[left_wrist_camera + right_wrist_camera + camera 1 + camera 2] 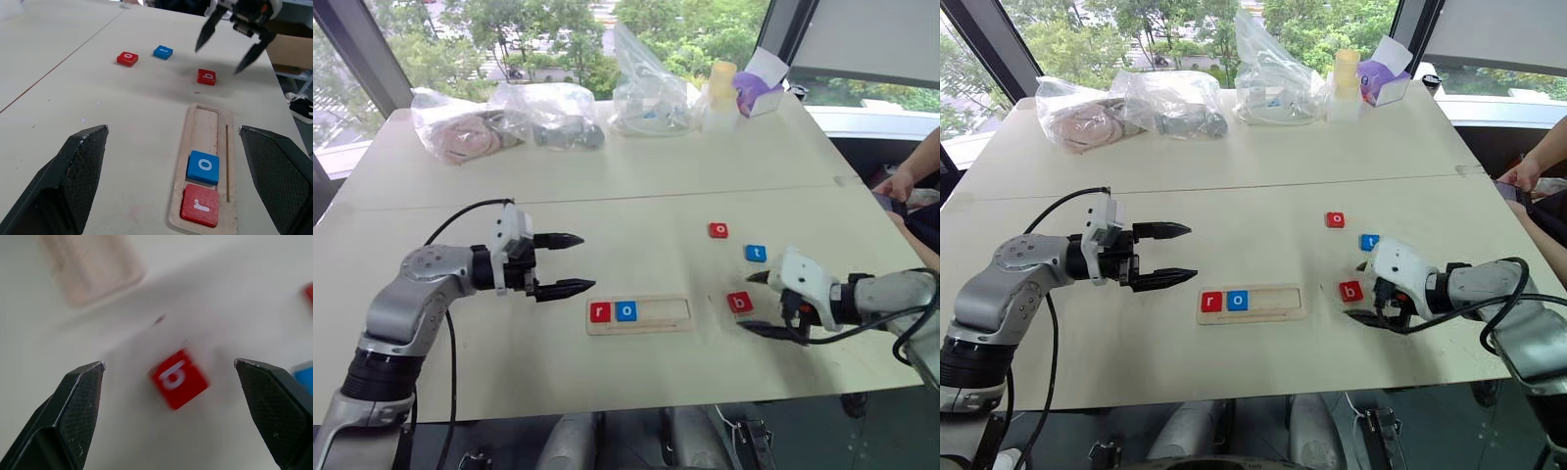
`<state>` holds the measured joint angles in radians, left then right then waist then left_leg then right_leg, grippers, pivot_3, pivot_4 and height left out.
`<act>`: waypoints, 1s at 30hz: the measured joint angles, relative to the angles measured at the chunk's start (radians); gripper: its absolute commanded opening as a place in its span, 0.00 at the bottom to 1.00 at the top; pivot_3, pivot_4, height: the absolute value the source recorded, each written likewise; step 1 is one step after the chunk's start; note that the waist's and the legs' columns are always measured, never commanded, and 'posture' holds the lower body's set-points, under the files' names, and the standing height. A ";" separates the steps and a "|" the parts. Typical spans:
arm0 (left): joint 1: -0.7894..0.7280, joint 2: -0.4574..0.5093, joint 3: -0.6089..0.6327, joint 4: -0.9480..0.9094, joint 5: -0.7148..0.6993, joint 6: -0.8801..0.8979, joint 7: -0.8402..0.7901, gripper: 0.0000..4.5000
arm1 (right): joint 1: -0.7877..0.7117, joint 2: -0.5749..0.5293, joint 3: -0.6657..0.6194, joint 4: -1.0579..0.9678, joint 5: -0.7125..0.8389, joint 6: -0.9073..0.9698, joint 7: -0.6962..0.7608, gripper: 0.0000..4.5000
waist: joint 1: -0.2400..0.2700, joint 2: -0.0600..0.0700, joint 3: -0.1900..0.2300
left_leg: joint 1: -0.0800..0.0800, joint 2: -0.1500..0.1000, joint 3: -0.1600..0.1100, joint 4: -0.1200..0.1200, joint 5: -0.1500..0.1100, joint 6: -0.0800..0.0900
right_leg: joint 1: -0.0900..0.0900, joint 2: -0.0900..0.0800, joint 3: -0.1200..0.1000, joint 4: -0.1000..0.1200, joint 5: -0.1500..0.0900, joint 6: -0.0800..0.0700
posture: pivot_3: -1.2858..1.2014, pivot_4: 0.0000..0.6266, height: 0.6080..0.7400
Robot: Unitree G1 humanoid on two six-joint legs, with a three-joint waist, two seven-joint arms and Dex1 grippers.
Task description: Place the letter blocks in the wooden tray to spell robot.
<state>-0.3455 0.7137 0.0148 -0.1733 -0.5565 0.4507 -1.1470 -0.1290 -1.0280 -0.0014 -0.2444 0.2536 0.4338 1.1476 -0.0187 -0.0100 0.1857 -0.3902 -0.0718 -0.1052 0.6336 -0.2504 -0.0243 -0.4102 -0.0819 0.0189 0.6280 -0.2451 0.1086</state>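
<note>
The wooden tray near the table's front edge holds red r and blue o. Red b, blue t and red o remain loose. The right gripper, jaws apart, apparently straddles b; the left gripper is spread, empty.

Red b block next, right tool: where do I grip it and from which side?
Come down at a slant from the right on the red b block with the right tool and pinch two opposite side edges. It lies flat on the table with clear space all round, so only its thin sides offer a hold.
</note>
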 measured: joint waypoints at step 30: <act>0.083 0.097 0.018 -0.098 -0.059 -0.005 -0.089 1.00 | -0.221 0.142 0.182 0.004 -0.035 -0.035 0.106 0.25 | 0.008 -0.001 0.002 | -0.001 0.001 -0.003 -0.001 0.000 -0.001 | -0.001 -0.001 0.000 0.000 0.000 -0.002 | 0.52 0.24 1.00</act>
<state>-0.2628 0.8109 0.0328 -0.2713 -0.6151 0.4453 -1.2363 -0.3500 -0.8856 0.1811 -0.2404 0.2190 0.3983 1.2541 -0.0106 -0.0108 0.1874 -0.3912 -0.0712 -0.1080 0.6329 -0.2505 -0.0253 -0.4117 -0.0831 0.0188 0.6283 -0.2447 0.1068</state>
